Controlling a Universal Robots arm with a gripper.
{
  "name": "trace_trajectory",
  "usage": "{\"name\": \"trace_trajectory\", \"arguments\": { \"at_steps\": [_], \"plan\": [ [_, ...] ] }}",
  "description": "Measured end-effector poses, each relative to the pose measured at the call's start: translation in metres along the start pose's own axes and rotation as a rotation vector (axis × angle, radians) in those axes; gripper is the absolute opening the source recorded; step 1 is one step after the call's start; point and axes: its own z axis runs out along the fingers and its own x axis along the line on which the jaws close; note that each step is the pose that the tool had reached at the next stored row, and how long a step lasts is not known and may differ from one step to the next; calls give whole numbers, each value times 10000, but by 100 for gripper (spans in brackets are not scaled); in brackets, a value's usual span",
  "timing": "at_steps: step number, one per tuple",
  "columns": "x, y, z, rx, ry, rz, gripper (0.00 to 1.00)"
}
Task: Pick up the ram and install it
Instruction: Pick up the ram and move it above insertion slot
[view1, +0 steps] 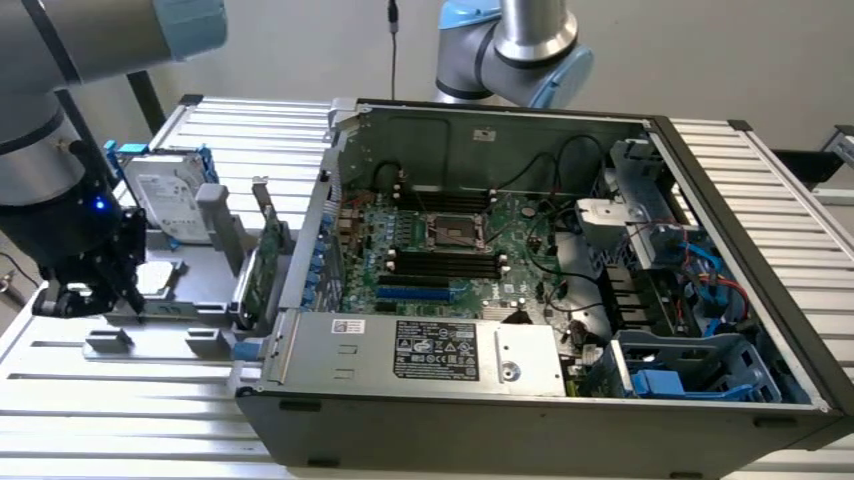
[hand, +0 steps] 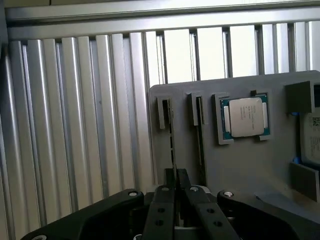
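My gripper (hand: 175, 174) hangs over the grey parts holder (hand: 250, 170), with both black fingers (hand: 164, 200) pressed close together. Between them stands the ram (hand: 173, 140), seen edge-on as a thin dark strip running along one of the holder's narrow slots. In the exterior view the gripper (view1: 78, 292) is low over that holder (view1: 200, 275) at the exterior view's left, outside the open computer case (view1: 534, 260). The black memory slots (view1: 441, 265) on the green motherboard (view1: 514, 225) lie inside the case, well away from the gripper.
A silver hard drive (view1: 167, 205) and an upright green expansion card (view1: 267, 255) stand on the holder. A processor chip (hand: 245, 117) sits in its recess, beside a second narrow slot (hand: 199, 115). The case's side wall (view1: 314, 230) stands between holder and motherboard. A ribbed aluminium table (hand: 75, 125) surrounds everything.
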Motion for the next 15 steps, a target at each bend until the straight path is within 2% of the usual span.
{"name": "trace_trajectory", "arguments": {
  "at_steps": [8,15],
  "plan": [
    [-10,-20,-350,-10,1,0,14],
    [-30,-178,-677,-45,5,-25,14]
  ]
}}
